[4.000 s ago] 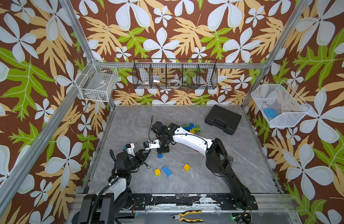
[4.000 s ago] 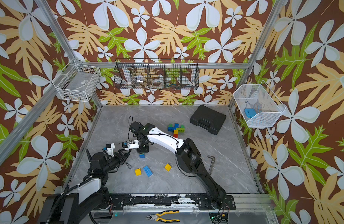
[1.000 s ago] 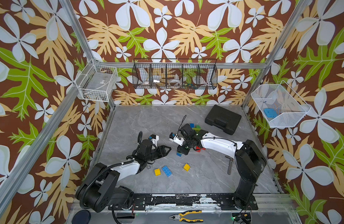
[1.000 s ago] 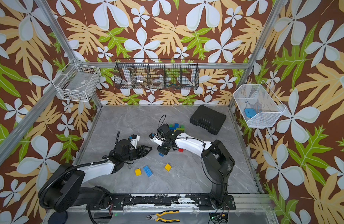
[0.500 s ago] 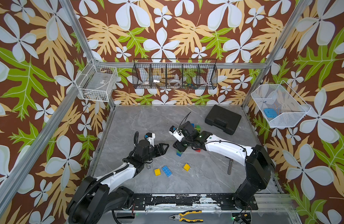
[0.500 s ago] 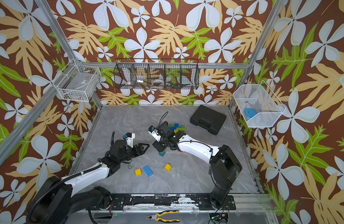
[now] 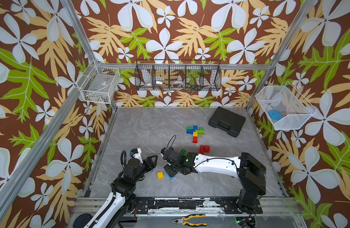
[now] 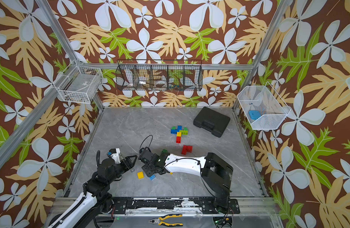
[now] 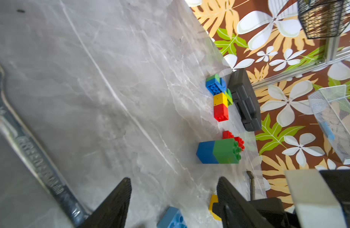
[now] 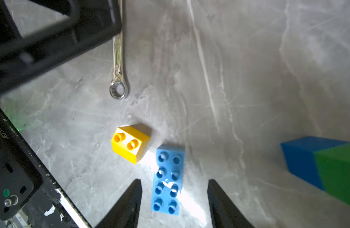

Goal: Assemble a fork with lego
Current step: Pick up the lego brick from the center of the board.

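The partly built lego fork (image 7: 195, 131) of blue, green, yellow and red bricks lies at the back of the table near the black case. Two joined red bricks (image 7: 204, 149) sit in front of it. A blue and green stack (image 9: 219, 151) stands upright beside my right wrist. My right gripper (image 10: 174, 183) is open, low over a light-blue 2x4 brick (image 10: 168, 177) that lies flat between its fingers. A yellow 2x2 brick (image 10: 130, 143) rests just beside it. My left gripper (image 9: 173, 178) is open and empty, to the left of those two bricks.
A wrench (image 10: 119, 65) lies on the table under my left gripper. The black case (image 7: 226, 121) sits at the back right. Pliers (image 7: 190, 221) lie on the front rail. Wire baskets hang on the walls, one holding a flat light-blue block (image 7: 274, 114).
My right gripper has opened and swung toward the front, down over the light-blue brick; the blue and green stack now stands behind it. My left gripper has drawn back to the left.
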### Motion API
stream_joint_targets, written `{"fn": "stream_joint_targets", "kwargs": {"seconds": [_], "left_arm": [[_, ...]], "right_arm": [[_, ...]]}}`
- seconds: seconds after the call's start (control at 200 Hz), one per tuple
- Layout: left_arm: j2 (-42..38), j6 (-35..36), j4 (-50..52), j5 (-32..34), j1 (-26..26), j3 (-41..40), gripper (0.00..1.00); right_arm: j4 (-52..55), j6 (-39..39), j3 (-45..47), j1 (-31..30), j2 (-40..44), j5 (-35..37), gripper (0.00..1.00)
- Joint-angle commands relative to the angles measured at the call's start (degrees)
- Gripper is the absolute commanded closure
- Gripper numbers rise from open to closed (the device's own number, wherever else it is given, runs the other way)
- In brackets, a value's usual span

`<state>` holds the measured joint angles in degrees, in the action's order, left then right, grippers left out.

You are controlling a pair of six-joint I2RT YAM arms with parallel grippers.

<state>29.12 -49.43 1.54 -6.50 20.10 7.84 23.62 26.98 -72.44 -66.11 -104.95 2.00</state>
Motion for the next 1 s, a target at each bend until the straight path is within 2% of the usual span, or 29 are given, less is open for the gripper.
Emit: {"fn": "stream_joint_targets", "kwargs": {"seconds": [0.0, 0.15, 0.355, 0.631, 0.871, 0.996], "left_arm": [[-1.19, -1.72, 5.6, -0.13, -0.14, -0.65, 0.29], [-1.47, -2.96, 5.27, -1.54, -0.14, -1.77, 0.29], [0.55, -1.87, 4.22, -2.24, -0.12, -1.25, 0.29], [1.15, -1.46, 3.56, -2.37, -0.14, -0.96, 0.3], [1.28, -1.37, 3.3, -2.5, -0.08, -1.07, 0.3], [1.46, -1.11, 3.19, -2.47, -0.15, -0.73, 0.3]], "right_arm": [[1.93, 5.0, -0.46, -1.01, -1.75, -1.71, 0.41], [2.39, 7.43, 0.96, -1.51, -2.46, -1.91, 0.36], [3.7, 7.79, 0.41, -1.58, -4.47, -2.51, 0.39], [5.94, 7.37, -1.97, -1.64, -7.01, -1.49, 0.52], [9.64, 6.89, -3.74, -1.96, -8.73, 0.89, 0.6], [10.14, 6.43, -4.5, -2.18, -8.67, 1.3, 0.68]]}}
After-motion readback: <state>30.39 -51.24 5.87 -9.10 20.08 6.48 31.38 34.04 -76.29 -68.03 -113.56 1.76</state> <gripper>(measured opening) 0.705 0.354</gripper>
